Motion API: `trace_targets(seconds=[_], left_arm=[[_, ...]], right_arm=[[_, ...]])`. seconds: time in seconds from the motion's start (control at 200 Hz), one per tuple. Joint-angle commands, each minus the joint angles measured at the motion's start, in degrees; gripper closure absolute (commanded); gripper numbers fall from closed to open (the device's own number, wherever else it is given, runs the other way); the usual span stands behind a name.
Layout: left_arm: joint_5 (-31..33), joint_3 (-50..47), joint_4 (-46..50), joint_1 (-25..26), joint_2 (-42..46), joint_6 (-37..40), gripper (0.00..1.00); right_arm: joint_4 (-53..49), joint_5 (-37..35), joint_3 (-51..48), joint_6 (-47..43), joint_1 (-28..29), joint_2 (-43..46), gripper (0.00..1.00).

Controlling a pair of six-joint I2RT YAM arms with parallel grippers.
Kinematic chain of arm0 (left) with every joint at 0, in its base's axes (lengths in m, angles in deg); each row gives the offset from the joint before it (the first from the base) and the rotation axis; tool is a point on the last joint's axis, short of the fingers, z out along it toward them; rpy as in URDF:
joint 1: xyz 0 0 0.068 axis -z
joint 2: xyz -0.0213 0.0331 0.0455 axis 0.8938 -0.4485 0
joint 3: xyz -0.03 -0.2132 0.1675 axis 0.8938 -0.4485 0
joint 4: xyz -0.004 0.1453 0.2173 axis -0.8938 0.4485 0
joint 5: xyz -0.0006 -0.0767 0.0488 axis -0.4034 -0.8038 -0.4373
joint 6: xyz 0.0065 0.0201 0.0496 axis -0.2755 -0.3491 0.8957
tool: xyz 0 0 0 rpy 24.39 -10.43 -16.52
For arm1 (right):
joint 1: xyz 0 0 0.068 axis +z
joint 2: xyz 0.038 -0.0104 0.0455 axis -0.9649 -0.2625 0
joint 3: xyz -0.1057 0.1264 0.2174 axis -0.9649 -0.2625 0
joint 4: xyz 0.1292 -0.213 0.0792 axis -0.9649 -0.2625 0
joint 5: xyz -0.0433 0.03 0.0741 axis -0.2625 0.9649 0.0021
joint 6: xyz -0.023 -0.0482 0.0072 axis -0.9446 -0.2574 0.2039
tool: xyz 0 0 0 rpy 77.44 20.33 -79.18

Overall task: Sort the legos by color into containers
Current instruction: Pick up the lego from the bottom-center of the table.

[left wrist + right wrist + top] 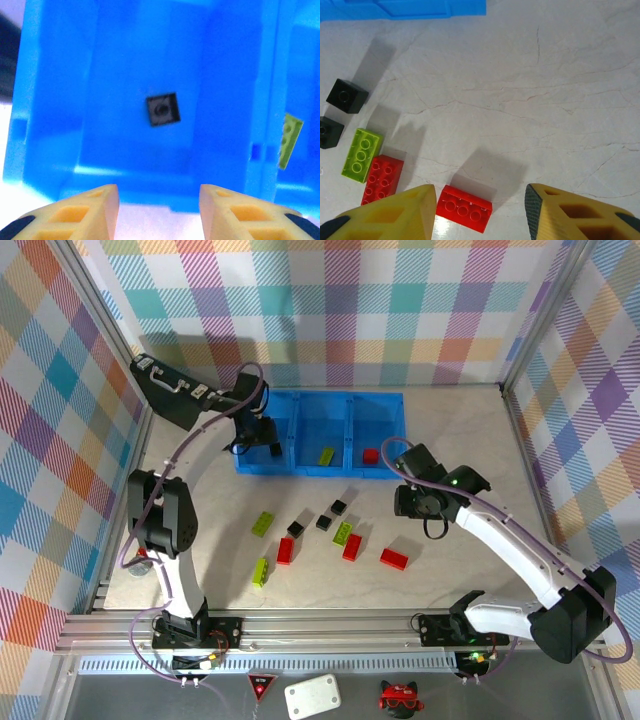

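Bricks (351,546) lie loose on the bench (470,440); one black brick (163,109) sits in the apparently leftmost bin (50,100). Left pincer (159,192) gapes empty above it; right pincer (479,187) gapes empty over a red brick (464,208).

This is a robotics lab test cell, not a lived-in room. A pale marble-look tabletop (470,440) is fenced by bare aluminium frame posts (100,300) rising at the left and right edges of the overhead frame. Panels printed in pastel plaid (330,310) fill the top and sides as a backdrop. Along the bottom, a slotted aluminium rail (330,625) carries the bolted bases of a white-and-black left robot arm (175,540) at lower left and a matching right robot arm (510,550) at lower right, both trailing purple cables. Mid-frame the props look staged: a row of three joined bright blue plastic bins (340,395), with small red, lime-green and black plastic bricks (393,558) scattered below it.
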State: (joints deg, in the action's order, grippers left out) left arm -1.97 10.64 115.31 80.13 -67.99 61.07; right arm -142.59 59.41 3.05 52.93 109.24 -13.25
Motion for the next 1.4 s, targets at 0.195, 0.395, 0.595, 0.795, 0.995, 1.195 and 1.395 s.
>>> trace_targets(seconds=[0.195, 0.395, 0.595, 0.795, 0.995, 1.195, 1.395], left_arm=[[-2.8, -15.1, -0.8, -0.2, 14.4, -2.4, 0.54], [-3.5, -25.7, -1.9, 0.5, 23.2, -4.1, 0.54], [-2.3, -32.7, -2.1, 0.6, 30.5, -5.3, 0.53], [-1.3, -34.4, -1.2, 0.6, 34.5, -5.3, 0.53], [-0.6, -35.4, -1.5, 0.6, 36.1, -5.2, 0.53], [-0.6, -36.4, -2.3, 0.6, 36.3, -5.2, 0.53], [0.1, -36.6, -2.1, 0.6, 36.3, -4.8, 0.53]], right_arm=[[2.2, 3.2, -5.1, 0.5, -0.3, -0.1, 0.47], [3.4, 5.3, -7.4, 2.9, -0.2, -1.2, 0.45], [3.6, 7.9, -8.3, 9.3, -0.2, -2.3, 0.42], [2.4, 9.1, -9.6, 17.9, -0.1, -2.5, 0.33], [2.2, 10.2, -11.8, 24.3, 0.0, -2.5, 0.23], [4.8, 12.1, -15.3, 28.4, 0.8, -3.3, 0.15], [6.5, 12.5, -16.1, 30.7, 2.9, -6.2, 0.12]])
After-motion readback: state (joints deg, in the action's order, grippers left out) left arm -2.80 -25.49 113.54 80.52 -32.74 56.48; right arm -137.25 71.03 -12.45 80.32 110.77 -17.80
